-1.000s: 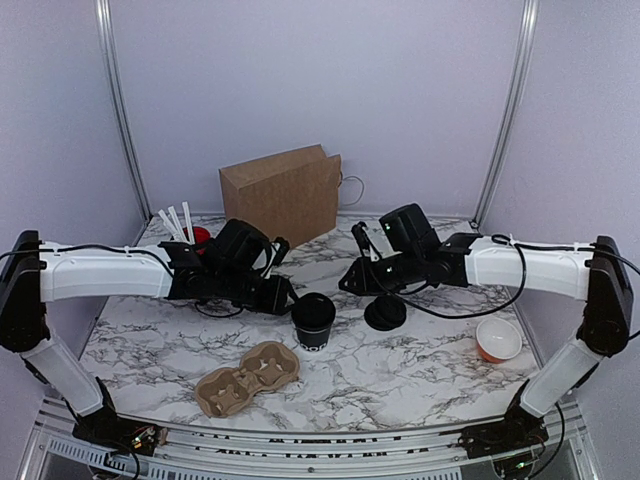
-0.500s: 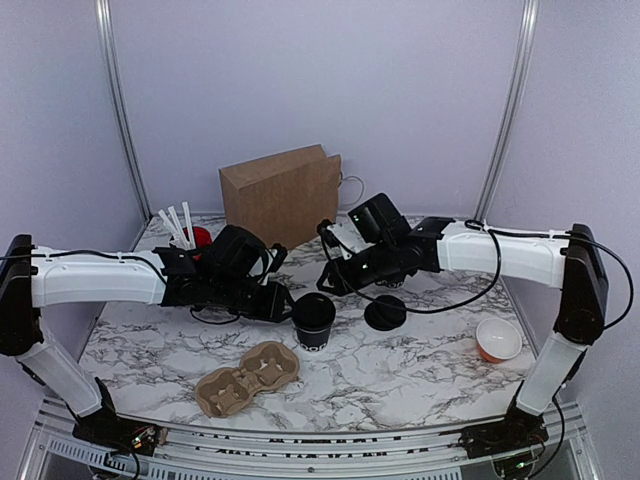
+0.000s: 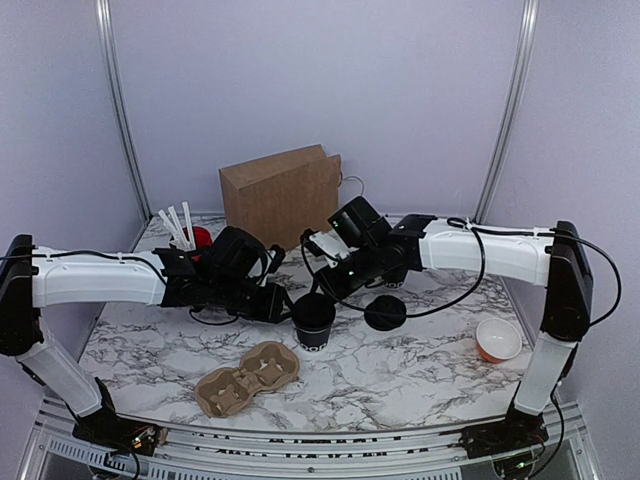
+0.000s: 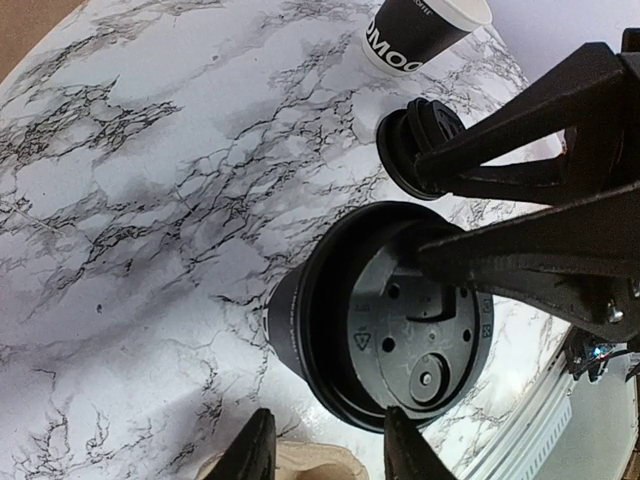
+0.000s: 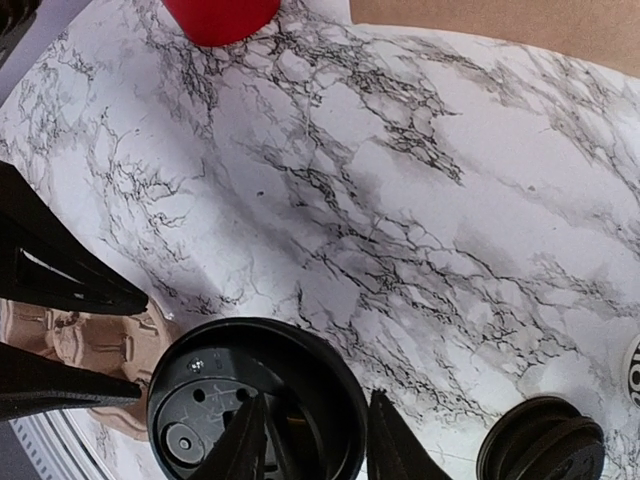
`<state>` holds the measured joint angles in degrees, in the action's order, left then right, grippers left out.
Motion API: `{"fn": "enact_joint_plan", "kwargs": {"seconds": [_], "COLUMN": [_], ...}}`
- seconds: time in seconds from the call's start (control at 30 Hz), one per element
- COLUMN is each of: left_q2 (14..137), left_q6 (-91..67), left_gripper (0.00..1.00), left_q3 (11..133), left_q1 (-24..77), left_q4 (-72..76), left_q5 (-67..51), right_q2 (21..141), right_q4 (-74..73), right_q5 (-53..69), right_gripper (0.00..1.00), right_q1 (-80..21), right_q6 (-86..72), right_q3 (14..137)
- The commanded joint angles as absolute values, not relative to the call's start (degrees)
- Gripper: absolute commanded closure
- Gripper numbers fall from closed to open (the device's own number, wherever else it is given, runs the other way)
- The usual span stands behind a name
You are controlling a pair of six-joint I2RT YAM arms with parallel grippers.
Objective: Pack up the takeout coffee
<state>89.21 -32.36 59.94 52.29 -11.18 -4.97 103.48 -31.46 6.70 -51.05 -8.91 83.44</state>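
Note:
The takeout coffee, a black cup with a black lid, stands upright at the table's middle. It also shows in the left wrist view and the right wrist view. My left gripper is open, its tips just short of the cup's left side. My right gripper is open and hangs over the cup's far rim. One finger is above the lid and the other is outside the rim.
A spare black lid lies right of the cup. A cup with a white inside sits far right. A cardboard carrier lies in front. A brown paper bag and a red cup of sticks stand at the back.
My right arm has swung left, from above the spare lid to over the lidded cup. My left gripper has stayed beside the cup.

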Motion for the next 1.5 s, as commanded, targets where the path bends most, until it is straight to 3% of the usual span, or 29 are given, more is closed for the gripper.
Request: {"fn": "enact_joint_plan", "kwargs": {"seconds": [0.0,0.57,0.73,1.03,1.23,1.47], "left_q2": [87.8,88.6,89.1,88.3,89.4,91.3], "left_q6": [-32.0,-30.5,-30.1,-30.8,-31.9,-32.4], "left_gripper": [0.63,0.64,0.64,0.64,0.64,0.64], "left_q3": [59.5,59.3,59.4,59.8,61.1,63.5], "left_q1": [51.7,50.4,50.3,49.8,49.7,49.7], "left_q4": [-11.8,-11.1,-10.7,-10.4,-10.3,-10.4], "left_q5": [-4.6,-7.1,-7.7,-7.0,-6.6,-7.1], "right_q2": [105.2,101.2,99.7,95.2,91.0,93.1], "right_q4": [-34.7,-35.8,-33.3,-28.6,-22.7,-17.3], "right_q5": [3.4,-1.4,-2.7,-6.1,0.6,11.1], "right_gripper": [0.67,0.75,0.68,0.65,0.64,0.71], "right_q1": [-52.1,-53.9,-55.7,-55.7,-51.0,-46.5], "right_q6": [-7.9,-23.1,-30.4,-35.3,-34.7,-30.0], "right_q3": [87.1,83.6,81.6,78.0,71.7,69.2]}}
